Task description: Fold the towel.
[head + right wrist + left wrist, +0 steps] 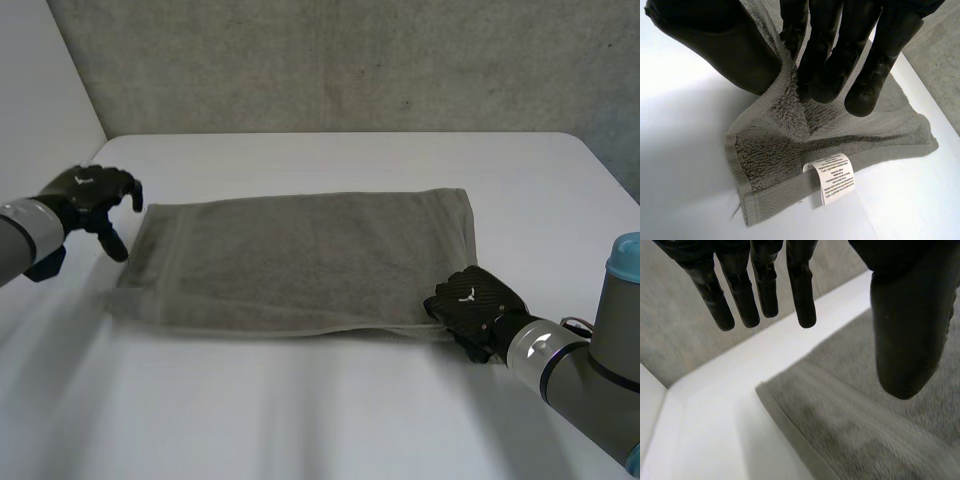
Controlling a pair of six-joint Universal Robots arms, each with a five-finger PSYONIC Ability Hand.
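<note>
In the head view a grey towel (pixel 300 260) lies flat across the middle of the white tabletop (pixel 330 160), a wide rectangle in two layers with a woven band along its left end, and a rough grey wall (pixel 330 60) rises behind the tabletop's far edge. The left hand (pixel 92 195) hangs just off the towel's far left corner, fingers loose and apart with nothing in them. The right hand (pixel 475 305) sits at the towel's near right corner, curled onto the cloth. In the left wrist view the left hand (pixel 801 285) has straight, spread fingers and its thumb (pixel 905 330) stands well apart from them, holding nothing; under it lies the towel's (pixel 880 430) corner, looped pile with a flat hem, on smooth tabletop (pixel 715 405). In the right wrist view the right hand (pixel 832 55) pinches a raised fold of the towel's (pixel 780 150) fluffy terry between thumb and fingers. Beyond the fingertips the corner lies on the tabletop (pixel 680 150), and a white printed label (pixel 835 177) is sewn at its hem.
</note>
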